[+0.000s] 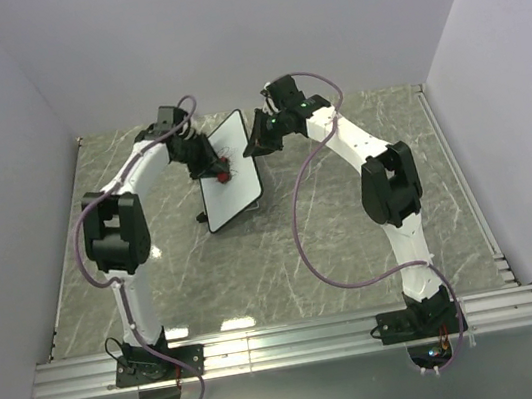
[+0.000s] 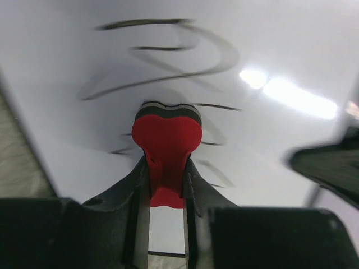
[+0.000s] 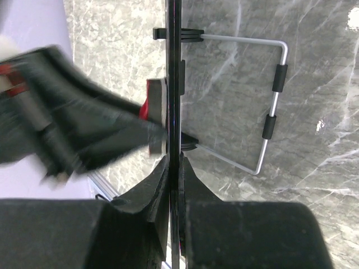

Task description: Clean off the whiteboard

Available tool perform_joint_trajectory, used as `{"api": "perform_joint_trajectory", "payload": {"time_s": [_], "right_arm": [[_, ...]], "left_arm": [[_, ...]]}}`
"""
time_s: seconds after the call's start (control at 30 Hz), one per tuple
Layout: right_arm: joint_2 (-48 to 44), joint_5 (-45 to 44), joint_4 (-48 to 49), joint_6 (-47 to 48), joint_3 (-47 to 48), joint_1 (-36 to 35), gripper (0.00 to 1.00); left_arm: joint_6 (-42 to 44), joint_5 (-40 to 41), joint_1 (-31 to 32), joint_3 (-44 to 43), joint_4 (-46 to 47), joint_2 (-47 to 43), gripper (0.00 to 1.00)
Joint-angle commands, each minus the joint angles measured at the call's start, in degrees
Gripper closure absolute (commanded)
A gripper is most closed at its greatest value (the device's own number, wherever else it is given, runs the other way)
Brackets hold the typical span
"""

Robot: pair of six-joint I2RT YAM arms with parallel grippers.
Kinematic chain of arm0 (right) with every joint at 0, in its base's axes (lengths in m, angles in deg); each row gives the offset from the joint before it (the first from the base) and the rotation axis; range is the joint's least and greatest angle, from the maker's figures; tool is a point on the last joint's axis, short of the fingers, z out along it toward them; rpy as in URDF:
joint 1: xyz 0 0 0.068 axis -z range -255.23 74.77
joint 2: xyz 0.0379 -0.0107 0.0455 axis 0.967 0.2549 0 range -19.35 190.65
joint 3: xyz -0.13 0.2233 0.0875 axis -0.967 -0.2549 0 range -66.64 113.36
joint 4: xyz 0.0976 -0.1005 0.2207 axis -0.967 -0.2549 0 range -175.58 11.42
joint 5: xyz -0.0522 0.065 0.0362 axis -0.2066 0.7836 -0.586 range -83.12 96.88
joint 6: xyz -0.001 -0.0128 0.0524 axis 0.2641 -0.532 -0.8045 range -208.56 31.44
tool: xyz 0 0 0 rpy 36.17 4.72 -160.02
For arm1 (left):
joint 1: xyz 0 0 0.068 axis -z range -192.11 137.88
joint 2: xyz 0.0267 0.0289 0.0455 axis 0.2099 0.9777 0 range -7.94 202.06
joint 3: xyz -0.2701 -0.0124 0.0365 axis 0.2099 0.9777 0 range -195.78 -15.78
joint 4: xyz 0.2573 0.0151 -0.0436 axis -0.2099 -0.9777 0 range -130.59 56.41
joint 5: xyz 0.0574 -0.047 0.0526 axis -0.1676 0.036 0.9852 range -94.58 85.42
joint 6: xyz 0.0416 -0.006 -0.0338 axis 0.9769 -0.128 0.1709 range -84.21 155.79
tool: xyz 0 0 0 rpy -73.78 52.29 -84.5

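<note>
Pressing a red eraser (image 2: 166, 137) against the whiteboard (image 2: 269, 50), the left pincer (image 2: 166, 185) grips it tight. The right pincer (image 3: 174, 168) clamps the board's edge. Dark scribbles (image 2: 168, 56) remain, so erasing looks barely begun.

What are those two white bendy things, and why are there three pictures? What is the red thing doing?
They are two robot arms, bolted to the near edge of a grey marble-look table. One picture looks down from above. The other two come from small cameras on each arm's wrist, so you see its own fingers up close.

The right gripper pinches the edge of a whiteboard and holds it up tilted. A wire stand sticks out of its back.

The left gripper squeezes a small red eraser and presses it on the board's white face, where dark scribbles still show. So one arm holds, the other wipes.
</note>
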Motion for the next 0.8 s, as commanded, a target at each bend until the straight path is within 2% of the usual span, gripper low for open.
{"api": "perform_joint_trajectory", "payload": {"time_s": [0.0,0.13,0.33,0.67,0.77], "right_arm": [[-1.65,0.17,-3.65,2.39,0.53,-1.25,1.00],[-0.77,0.08,-4.44,2.47,1.95,-1.34,1.00],[-0.59,-0.27,-5.05,3.09,2.30,-1.34,1.00],[-0.94,-0.63,-5.06,3.27,1.86,-0.55,1.00],[-0.50,-0.45,-4.79,3.00,1.86,-0.46,1.00]], "left_arm": [[1.43,-8.36,7.43,-9.24,-3.53,1.46,1.00],[-2.17,-12.32,10.07,-10.50,-0.20,1.38,1.00],[-1.65,-9.16,7.01,-6.38,-1.42,2.43,1.00],[0.02,-0.91,1.20,21.73,6.57,-3.10,1.00],[-0.33,-0.46,1.11,23.78,8.07,-2.40,1.00]]}}
